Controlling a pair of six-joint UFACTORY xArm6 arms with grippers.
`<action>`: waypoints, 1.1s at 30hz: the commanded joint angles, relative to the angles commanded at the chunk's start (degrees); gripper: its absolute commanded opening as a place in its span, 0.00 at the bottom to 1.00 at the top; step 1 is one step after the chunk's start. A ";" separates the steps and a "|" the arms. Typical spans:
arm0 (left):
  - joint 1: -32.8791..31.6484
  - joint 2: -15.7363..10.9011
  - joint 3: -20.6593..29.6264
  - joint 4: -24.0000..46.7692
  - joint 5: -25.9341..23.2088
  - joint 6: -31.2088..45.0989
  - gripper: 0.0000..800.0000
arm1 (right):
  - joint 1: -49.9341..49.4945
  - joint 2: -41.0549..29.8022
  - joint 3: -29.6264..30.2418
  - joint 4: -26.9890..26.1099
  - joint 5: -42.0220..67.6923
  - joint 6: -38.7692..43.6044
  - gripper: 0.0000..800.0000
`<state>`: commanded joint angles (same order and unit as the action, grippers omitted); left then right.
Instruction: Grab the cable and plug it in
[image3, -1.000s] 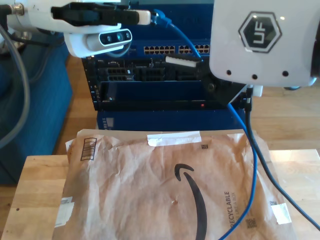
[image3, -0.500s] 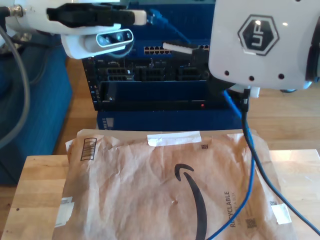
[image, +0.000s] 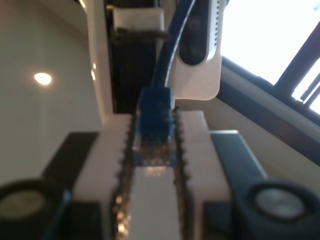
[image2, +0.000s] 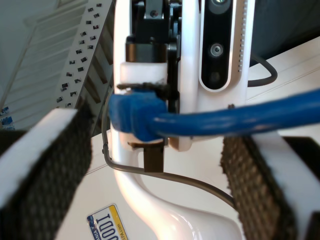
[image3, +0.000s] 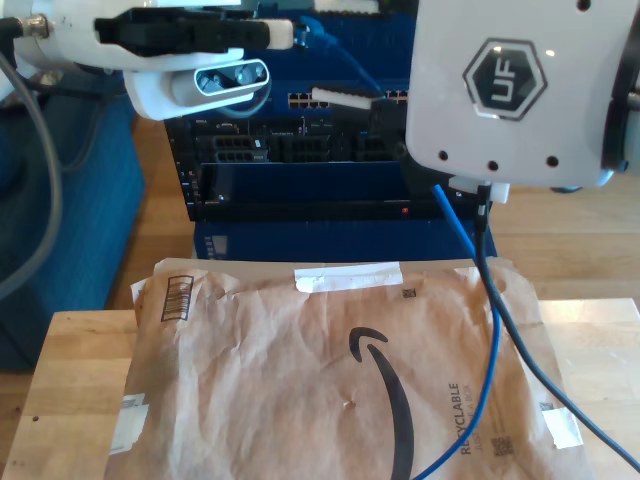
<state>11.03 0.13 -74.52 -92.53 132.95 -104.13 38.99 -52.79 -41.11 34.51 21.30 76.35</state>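
Observation:
My first gripper (image: 152, 150) is shut on the blue-booted plug (image: 154, 112) of the cable (image2: 240, 117). In the exterior view this gripper (image3: 285, 35) is at the top left, with the plug (image3: 312, 33) sticking out of its tip. My second gripper (image2: 160, 165) is open; its textured pads (image2: 55, 165) stand wide on either side of the cable without touching it. In the exterior view one white finger (image3: 345, 97) of the second gripper sits just under the cable, in front of the rack. The cable (image3: 487, 330) then hangs down from under the second arm's housing (image3: 510, 90) across the mailer.
A blue network switch with rows of ports (image3: 330, 100) and a black chassis (image3: 300, 150) stand behind the arms. A brown paper mailer (image3: 340, 370) covers the wooden table (image3: 70, 380). A blue sofa (image3: 90, 200) is at the exterior view's left.
The second arm's housing and its finger have moved towards the exterior view's left, and the hanging cable has swung with them. The first gripper holds the plug almost still.

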 joint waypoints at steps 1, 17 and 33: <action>0.00 0.00 0.00 0.00 0.00 0.00 0.01 | 0.00 0.09 0.00 0.00 0.00 0.00 0.47; -0.35 0.00 0.00 0.26 0.97 0.00 0.01 | 0.00 0.26 0.26 0.18 -0.09 0.35 0.25; -3.16 -0.35 2.46 0.18 0.88 0.35 0.99 | -0.09 0.35 0.18 0.26 -0.88 2.81 0.00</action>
<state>7.87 -0.22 -72.05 -92.35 133.82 -103.78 38.90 -52.44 -40.93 34.77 20.42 79.16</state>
